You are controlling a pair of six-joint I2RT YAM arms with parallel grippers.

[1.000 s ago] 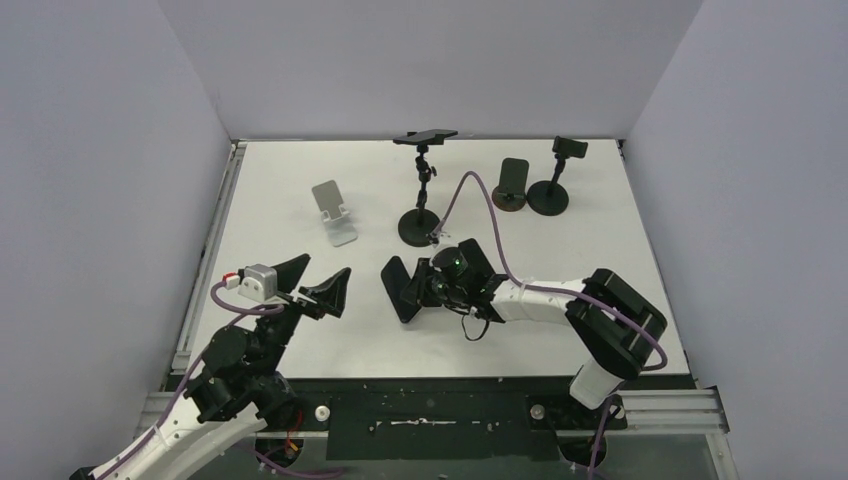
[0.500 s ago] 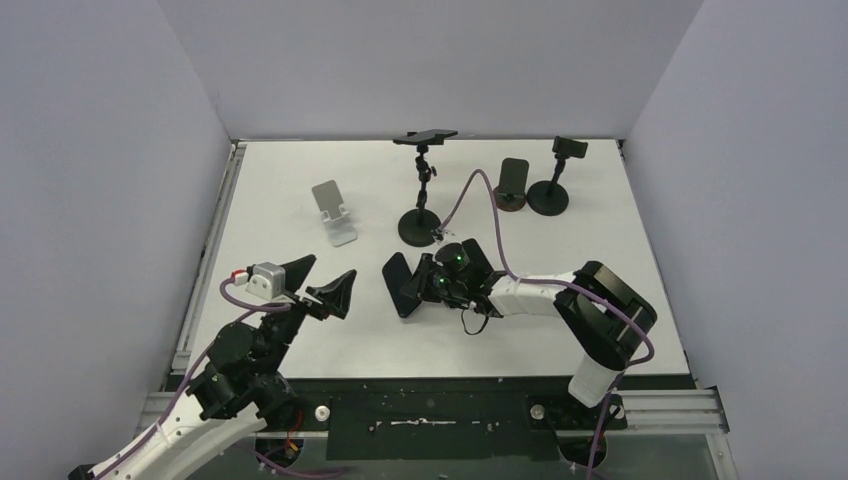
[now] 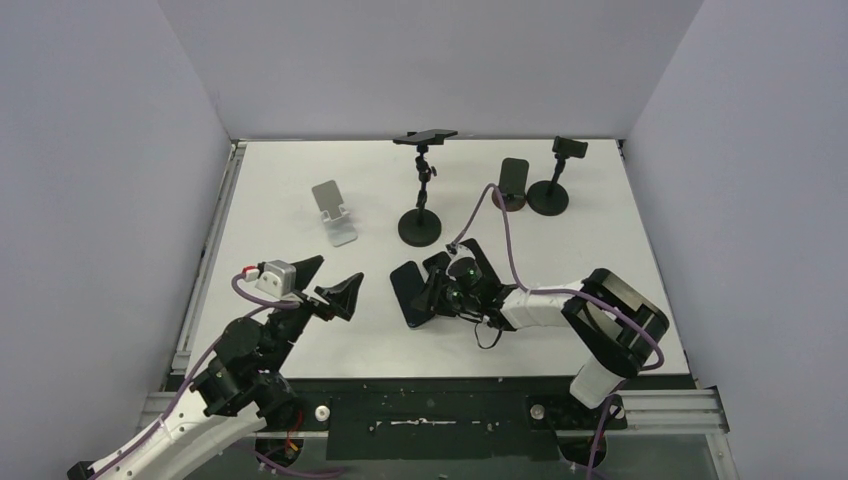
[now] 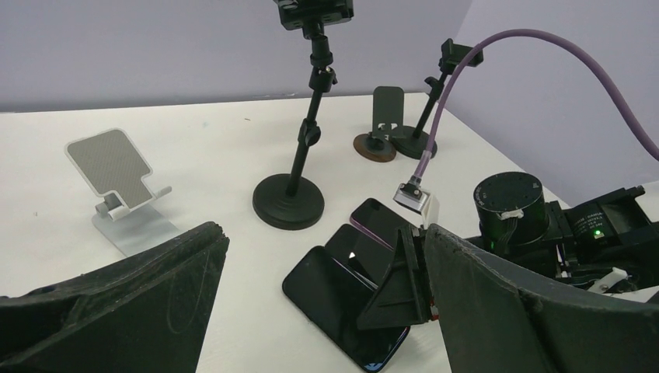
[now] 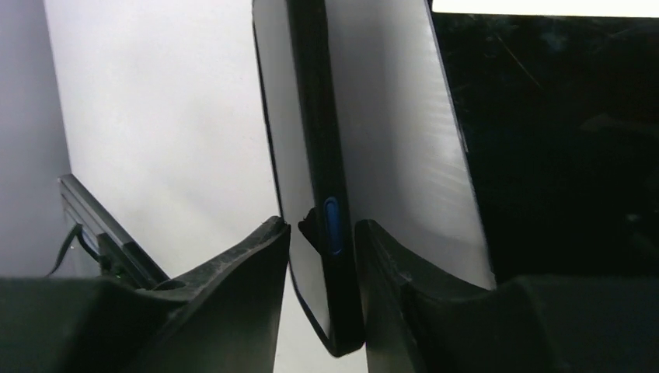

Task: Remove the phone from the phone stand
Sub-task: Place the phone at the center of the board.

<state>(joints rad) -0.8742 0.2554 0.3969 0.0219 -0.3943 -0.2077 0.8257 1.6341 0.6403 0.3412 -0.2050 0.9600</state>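
While the left pincer [image 3: 333, 272] gapes, the right pincer [image 5: 320, 230] straddles one phone [image 5: 312, 116], grip unclear, four stands [image 3: 334, 212] behind.

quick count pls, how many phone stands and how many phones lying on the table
phone stands: 4 (silver stand, tall black stand, brown-base stand, short black stand)
phones: 3, overlapping (near phone, middle phone, far phone)
total: 7
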